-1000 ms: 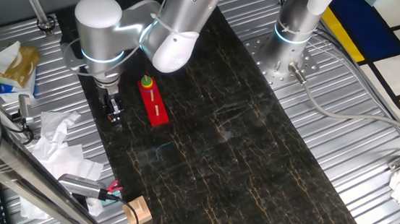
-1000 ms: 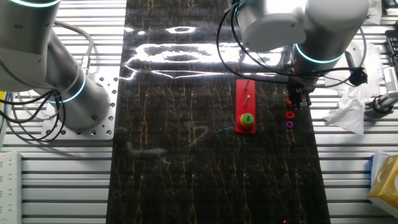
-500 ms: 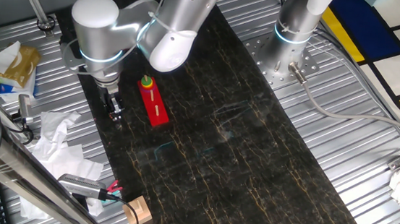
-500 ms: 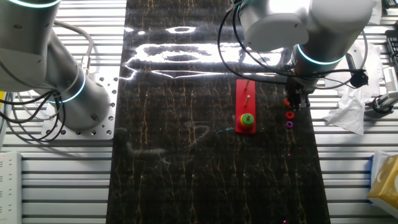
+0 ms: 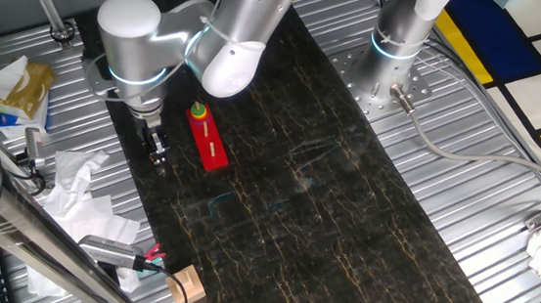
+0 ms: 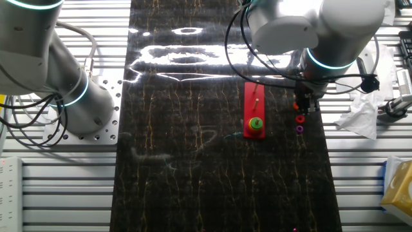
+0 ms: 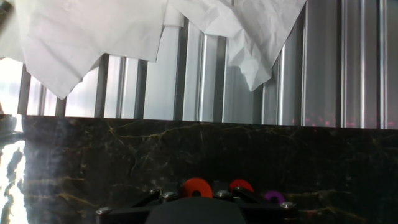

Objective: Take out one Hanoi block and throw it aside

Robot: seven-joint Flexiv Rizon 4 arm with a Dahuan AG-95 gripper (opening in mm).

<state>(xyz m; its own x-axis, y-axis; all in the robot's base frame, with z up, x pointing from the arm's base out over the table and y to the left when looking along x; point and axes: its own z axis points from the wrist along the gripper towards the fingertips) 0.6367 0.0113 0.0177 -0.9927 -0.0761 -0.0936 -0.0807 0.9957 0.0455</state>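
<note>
A tiny orange-red Hanoi block (image 7: 196,187) lies on the dark mat right under my gripper (image 7: 194,194). It sits between the fingers with a dark gap on each side, so the jaws stand apart. In the other fixed view the block (image 6: 297,105) shows at the left edge of the gripper (image 6: 304,107). A second orange-red ring (image 6: 300,118) and a purple ring (image 6: 299,129) lie just beyond it, and both show in the hand view (image 7: 241,185) (image 7: 272,196). The long red peg board (image 6: 253,111) holds a green and yellow stack (image 6: 256,123). In one fixed view the gripper (image 5: 156,151) is left of the board (image 5: 208,139).
Crumpled white paper (image 7: 124,37) lies on the ribbed metal table just past the mat edge (image 7: 199,121). A second arm's base (image 6: 71,96) stands on the far side of the mat. A tissue box (image 5: 20,90), tools and a wooden block (image 5: 186,286) lie by the paper.
The arm has shifted only slightly over the last second. The orange-red block stays by the fingertips and the other rings have not moved.
</note>
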